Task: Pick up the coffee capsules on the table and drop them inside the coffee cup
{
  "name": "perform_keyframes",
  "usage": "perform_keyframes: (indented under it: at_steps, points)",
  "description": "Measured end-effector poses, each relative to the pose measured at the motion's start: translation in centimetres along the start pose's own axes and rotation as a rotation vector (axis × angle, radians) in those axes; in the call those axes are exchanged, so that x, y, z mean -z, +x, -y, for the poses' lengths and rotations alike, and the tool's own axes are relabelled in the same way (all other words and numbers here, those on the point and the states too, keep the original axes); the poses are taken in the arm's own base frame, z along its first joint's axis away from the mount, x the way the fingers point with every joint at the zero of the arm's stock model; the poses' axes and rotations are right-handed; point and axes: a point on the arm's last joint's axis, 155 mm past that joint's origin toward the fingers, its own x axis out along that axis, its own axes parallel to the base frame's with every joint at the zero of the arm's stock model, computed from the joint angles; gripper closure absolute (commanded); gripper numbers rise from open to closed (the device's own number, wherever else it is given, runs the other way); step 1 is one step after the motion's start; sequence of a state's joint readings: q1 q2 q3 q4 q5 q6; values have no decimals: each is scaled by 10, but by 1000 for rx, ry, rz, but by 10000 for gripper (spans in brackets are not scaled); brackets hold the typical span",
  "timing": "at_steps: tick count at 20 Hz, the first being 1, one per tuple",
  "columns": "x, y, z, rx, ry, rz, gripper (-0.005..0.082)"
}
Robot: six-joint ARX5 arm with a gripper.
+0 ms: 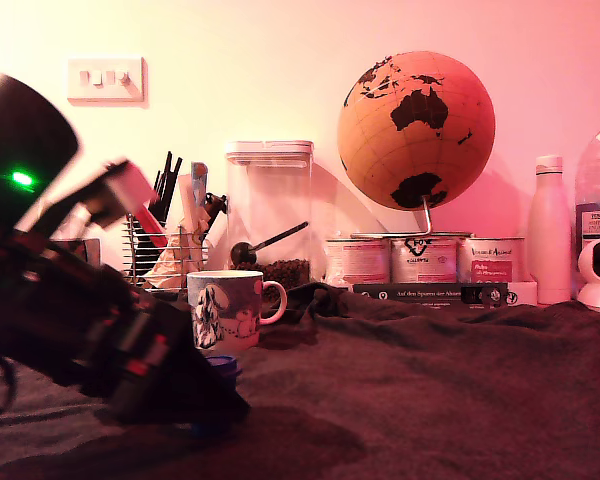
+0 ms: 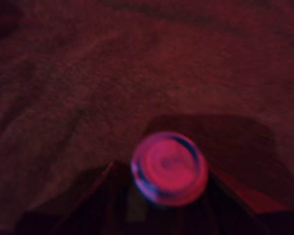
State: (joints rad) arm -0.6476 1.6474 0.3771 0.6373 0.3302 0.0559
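The coffee cup [image 1: 228,310], a mug with a bluish cartoon print and a white handle, stands upright on the dark cloth of the table [image 1: 430,400]. My gripper [image 1: 215,398] is low over the cloth in front of the cup, at the exterior view's left. In the blurred wrist view a blue-rimmed coffee capsule [image 2: 169,168] sits between the two dark fingers [image 2: 95,200], which stand apart on either side of it; the gripper [image 2: 169,198] is part open, not yet shut on it. A bit of the capsule's blue rim [image 1: 223,367] shows beside the gripper in the exterior view.
Behind the cup stand a clear canister [image 1: 270,215] with a white lid, a wire rack of utensils [image 1: 165,240], a globe [image 1: 416,130], three labelled tins [image 1: 425,258], a white bottle [image 1: 549,230] and a water jug [image 1: 598,185].
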Motion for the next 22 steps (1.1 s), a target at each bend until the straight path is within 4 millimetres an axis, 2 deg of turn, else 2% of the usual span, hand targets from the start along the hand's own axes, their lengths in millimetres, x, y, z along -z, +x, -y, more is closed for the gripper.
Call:
perform_keyframes:
  at_steps: [3,4,7,9,18,22]
  points:
    - [2,1,0,2,-4,-13,259]
    - [2,1,0,2,-5,-13,284]
    - [3,1,0,2,-5,-15,451]
    - [4,1,0,2,-7,-21,509]
    - [6,1,0,3,-9,-26,522]
    - [2,-3,1,2,-7,-22,605]
